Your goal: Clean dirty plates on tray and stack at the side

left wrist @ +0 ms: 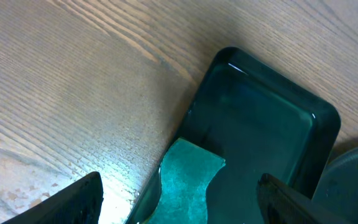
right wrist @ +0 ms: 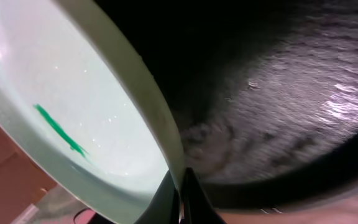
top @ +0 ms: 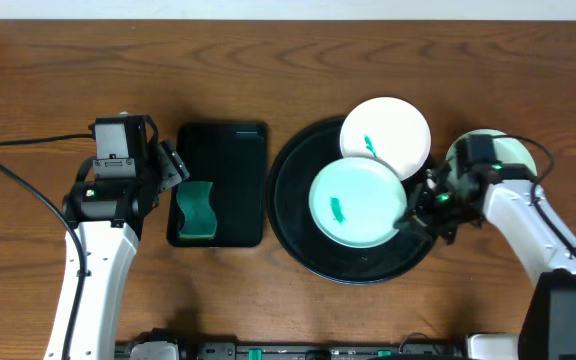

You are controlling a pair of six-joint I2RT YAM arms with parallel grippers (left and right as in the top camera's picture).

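Observation:
The round black tray [top: 296, 232] holds two plates. A white plate [top: 388, 130] leans at the back, with a green smear near its left edge. In front lies a pale mint plate [top: 356, 203] with a green smear. My right gripper [top: 414, 212] is shut on that plate's right rim. In the right wrist view the rim [right wrist: 157, 118] runs down between my right gripper [right wrist: 180, 194] over the dark tray [right wrist: 278, 93]. Another pale plate [top: 513, 155] sits on the table to the right, partly under my right arm. My left gripper [top: 175, 165] is open and holds nothing.
A rectangular black tray [top: 233, 170] lies left of the round one, with a green sponge [top: 198, 210] in its front left corner. In the left wrist view the sponge [left wrist: 188, 180] lies between the open fingers [left wrist: 73, 199]. A black cable [top: 18, 150] crosses the table's left side.

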